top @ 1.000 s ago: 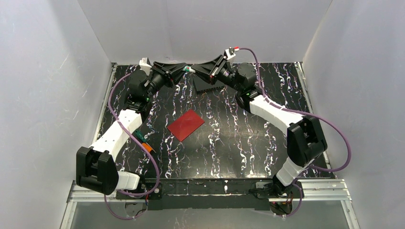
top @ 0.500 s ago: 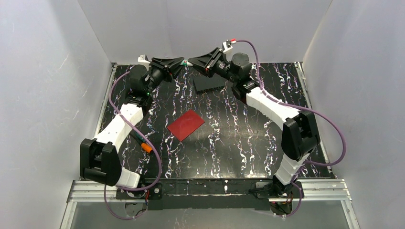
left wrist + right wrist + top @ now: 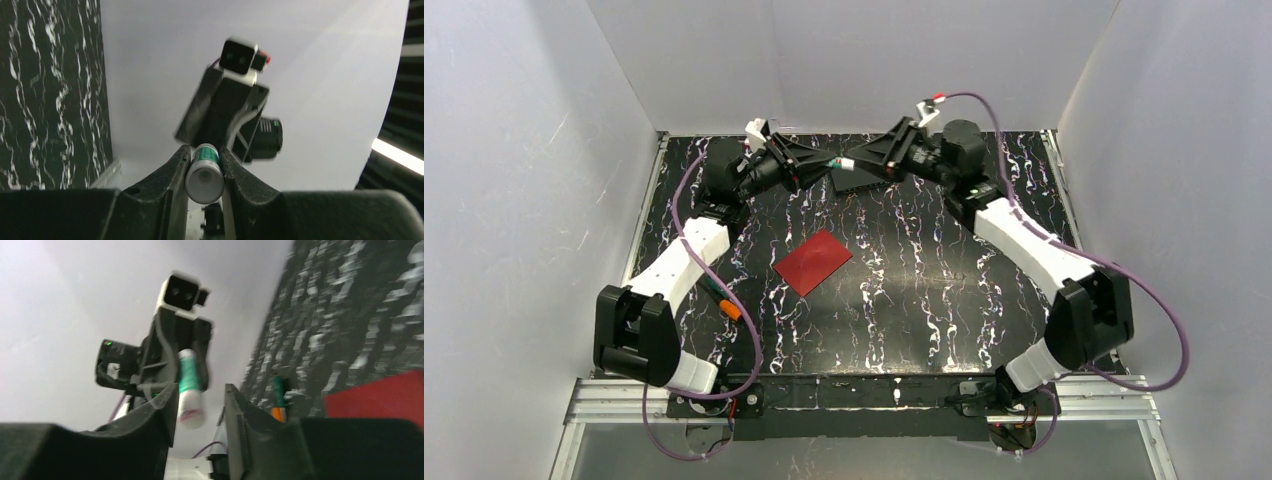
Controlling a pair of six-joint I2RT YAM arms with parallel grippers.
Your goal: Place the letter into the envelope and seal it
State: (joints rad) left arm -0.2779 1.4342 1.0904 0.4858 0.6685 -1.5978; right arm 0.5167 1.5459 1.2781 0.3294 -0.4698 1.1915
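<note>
The dark red envelope [image 3: 813, 261] lies flat with its flap closed at the table's middle; its corner shows in the right wrist view [image 3: 380, 395]. The white letter is not in view. My left gripper [image 3: 826, 166] is raised at the back and shut on a white and green glue stick [image 3: 205, 170]. My right gripper [image 3: 852, 162] faces it, tip to tip. In the right wrist view its jaws [image 3: 200, 390] stand open around the stick's white end [image 3: 190, 405], which sits near the left finger with a gap on the right.
A dark ribbed block [image 3: 864, 180] lies at the back, below the two grippers. An orange and green pen [image 3: 726, 300] lies by the left arm and also shows in the right wrist view [image 3: 277, 397]. White walls enclose the table.
Both grippers have moved right and slightly down at the back. They already met half a second ago, and the right jaws have now opened around the glue stick's end.
</note>
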